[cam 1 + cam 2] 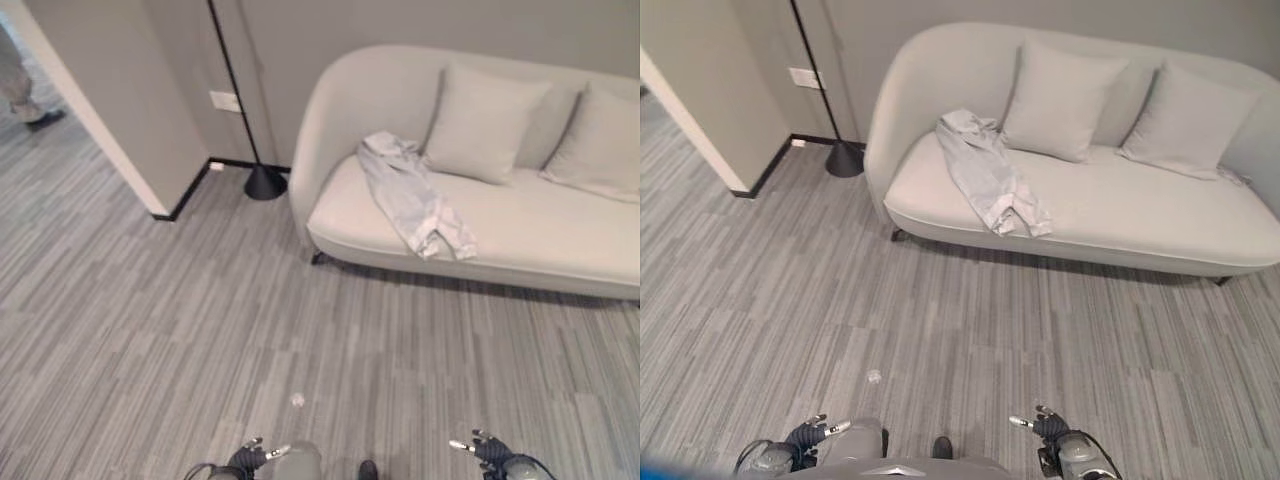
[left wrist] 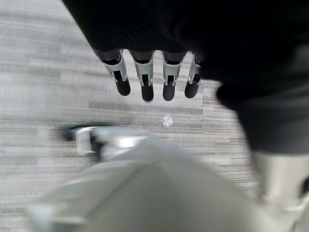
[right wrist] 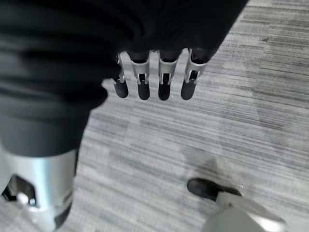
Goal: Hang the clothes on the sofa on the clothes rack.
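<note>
Silver left hand (image 2: 145, 79): low at the robot's left side, fingers straight and relaxed, nothing held, above the floor.
Silver right hand (image 3: 154, 79): low at the robot's right side, fingers straight and relaxed, nothing held.
Floor: grey striped carpet (image 1: 150, 330) with a small pale scrap (image 1: 297, 400) lying on it ahead of the left hand.
Garment: pale grey crumpled clothing (image 1: 412, 197), draped on the left part of the sofa seat, well apart from both hands.
Sofa: light grey curved upholstered sofa (image 1: 560, 235), carrying two grey square cushions (image 1: 482, 122).
Stand: thin black pole on a round black base (image 1: 264, 181), just beside the sofa's left end against the wall.
</note>
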`<state>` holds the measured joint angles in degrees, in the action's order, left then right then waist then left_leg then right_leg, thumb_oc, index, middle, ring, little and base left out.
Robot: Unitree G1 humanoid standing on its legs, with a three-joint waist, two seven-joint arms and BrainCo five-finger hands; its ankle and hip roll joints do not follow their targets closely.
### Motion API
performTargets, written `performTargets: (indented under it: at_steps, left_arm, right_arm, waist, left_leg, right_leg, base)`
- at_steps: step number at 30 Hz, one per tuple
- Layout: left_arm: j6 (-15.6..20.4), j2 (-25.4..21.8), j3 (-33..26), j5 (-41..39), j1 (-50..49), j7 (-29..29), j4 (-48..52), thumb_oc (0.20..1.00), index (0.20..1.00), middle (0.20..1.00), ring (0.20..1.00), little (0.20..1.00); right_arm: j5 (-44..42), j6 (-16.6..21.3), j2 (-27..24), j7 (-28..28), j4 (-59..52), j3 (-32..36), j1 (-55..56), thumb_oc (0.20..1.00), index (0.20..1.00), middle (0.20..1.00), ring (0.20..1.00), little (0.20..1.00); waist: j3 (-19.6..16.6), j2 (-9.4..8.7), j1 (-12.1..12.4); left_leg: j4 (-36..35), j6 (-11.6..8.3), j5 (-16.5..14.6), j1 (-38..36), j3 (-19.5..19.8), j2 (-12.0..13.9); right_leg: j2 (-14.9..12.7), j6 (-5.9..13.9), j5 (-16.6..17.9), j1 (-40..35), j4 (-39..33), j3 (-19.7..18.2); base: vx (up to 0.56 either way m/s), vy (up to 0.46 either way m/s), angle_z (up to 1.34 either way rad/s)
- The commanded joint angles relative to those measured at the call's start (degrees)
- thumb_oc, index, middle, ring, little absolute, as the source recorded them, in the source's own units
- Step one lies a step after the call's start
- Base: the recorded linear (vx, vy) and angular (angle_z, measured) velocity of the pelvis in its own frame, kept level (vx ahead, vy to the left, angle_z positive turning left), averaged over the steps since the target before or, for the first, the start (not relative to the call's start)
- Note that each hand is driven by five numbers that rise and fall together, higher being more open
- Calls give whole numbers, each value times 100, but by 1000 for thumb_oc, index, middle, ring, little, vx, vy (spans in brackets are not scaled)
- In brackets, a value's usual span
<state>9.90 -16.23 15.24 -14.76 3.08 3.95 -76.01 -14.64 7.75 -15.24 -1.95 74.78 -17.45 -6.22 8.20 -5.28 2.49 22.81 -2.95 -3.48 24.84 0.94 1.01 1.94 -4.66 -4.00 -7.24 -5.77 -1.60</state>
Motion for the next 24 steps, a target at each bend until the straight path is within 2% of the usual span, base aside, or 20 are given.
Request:
performTargets:
  at_steps: [1,2,3,5,6,10,11,13,16,18,19,21,22,23,24]
  left_arm:
    - [125,87,-71,-127,-29,-16,-216,1000,1000,1000,1000,1000]
    - [123,111,-51,-112,-45,-19,-246,1000,1000,1000,1000,1000]
    - [116,118,-46,-83,-52,-22,-283,1000,1000,1000,1000,1000]
    - [84,150,-114,17,-195,9,-370,1000,1000,1000,1000,1000]
    - [86,162,-98,69,-183,14,-379,1000,1000,1000,1000,1000]
    - [85,148,-113,195,-219,16,-470,1000,1000,1000,1000,1000]
    - [85,135,-89,222,-211,30,-452,1000,1000,1000,1000,1000]
    - [74,85,-27,277,-133,24,-392,1000,1000,1000,1000,1000]
    - [75,27,66,278,-23,-14,-278,1000,1000,1000,1000,1000]
    - [60,9,141,279,6,-31,-203,1000,1000,1000,1000,1000]
    - [64,10,185,286,29,-37,-168,1000,1000,1000,1000,1000]
    - [90,0,222,292,60,-42,-110,1000,1000,1000,1000,1000]
    - [90,0,222,292,58,-42,-110,1000,1000,1000,1000,1000]
    - [108,11,256,288,83,-54,-117,1000,1000,1000,1000,1000]
    - [118,26,256,270,79,-59,-118,1000,1000,1000,1000,1000]
  right_arm:
    - [-111,145,-232,39,-113,-77,278,1000,1000,1000,1000,1000]
    - [-84,149,-218,40,-86,-91,281,1000,1000,1000,1000,1000]
    - [-60,151,-201,43,-73,-80,296,1000,1000,1000,1000,1000]
    - [105,123,-110,0,-49,-135,372,1000,1000,1000,1000,1000]
    - [164,108,-102,0,1,-125,384,1000,1000,1000,1000,1000]
    - [267,67,10,-87,123,-70,466,1000,1000,1000,1000,1000]
    - [289,71,27,-103,123,-76,485,1000,1000,1000,1000,1000]
    - [276,55,37,-137,65,-65,442,1000,1000,1000,1000,1000]
    - [260,59,14,-108,4,-49,367,1000,1000,1000,1000,1000]
    - [265,60,30,-87,-76,-61,371,1000,1000,1000,1000,1000]
    - [274,68,36,-68,-121,-72,391,1000,1000,1000,1000,1000]
    - [304,69,35,-70,-188,-106,427,1000,1000,1000,1000,1000]
    - [304,69,35,-70,-189,-106,429,1000,1000,1000,1000,1000]
    - [312,59,23,-50,-234,-96,385,1000,1000,1000,1000,1000]
    - [318,49,13,-43,-239,-87,364,1000,1000,1000,1000,1000]
  waist:
    - [-140,388,371]
    - [-134,408,449]
    - [-133,412,460]
    - [-313,464,521]
    - [-388,452,525]
    - [-693,289,553]
    - [-747,253,572]
    - [-725,207,532]
    - [-588,362,387]
    - [-534,516,342]
    - [-545,576,339]
    - [-540,606,287]
    - [-525,609,271]
    - [-489,575,217]
    - [-437,566,172]
  left_leg:
    - [-2314,12,1348,-793,445,-105]
    - [-2670,-67,1493,-653,488,-176]
    - [-2731,-96,1517,-541,323,-198]
    - [-2781,-36,1657,-823,297,-141]
    - [-2781,-25,1677,-894,235,-175]
    - [-2749,139,1434,-1256,150,-353]
    - [-2732,215,1332,-1350,97,-414]
    - [-2688,421,1106,-1622,51,-593]
    - [-2663,637,919,-1990,156,-677]
    - [-2668,673,778,-2214,203,-573]
    - [-2677,665,710,-2311,207,-523]
    - [-2704,622,556,-2476,233,-467]
    - [-2704,617,549,-2497,250,-463]
    - [-2730,573,408,-2640,286,-443]
    - [-2743,558,323,-2764,330,-442]
  right_leg:
    - [-9,678,178,105,77,207]
    - [8,682,45,-109,77,118]
    - [-14,697,-38,-264,77,65]
    - [-56,784,-160,-430,77,-60]
    - [-173,853,-192,-502,77,-35]
    - [-671,1182,97,-481,317,-40]
    - [-811,1271,264,-406,570,3]
    - [-1057,1404,866,-76,1490,-35]
    - [-1113,1264,1727,557,2784,-120]
    - [-1262,1194,1660,886,3157,161]
    - [-1362,1132,1418,976,3011,414]
    - [-1464,1084,938,1012,2386,887]
    - [-1463,1079,929,980,2378,909]
    - [-1425,1147,815,1201,1666,1116]
    - [-1395,1209,879,1197,1260,1147]
  base:
    - [494,125,-37]
    - [499,129,-51]
    - [494,164,-55]
    - [468,232,-71]
    - [413,239,-98]
    - [369,208,-61]
    - [284,197,-47]
    - [262,216,-15]
    - [190,198,0]
    - [221,132,26]
    - [265,65,36]
    - [220,-16,20]
    - [248,-91,3]
    - [262,-112,12]
    - [339,-140,9]
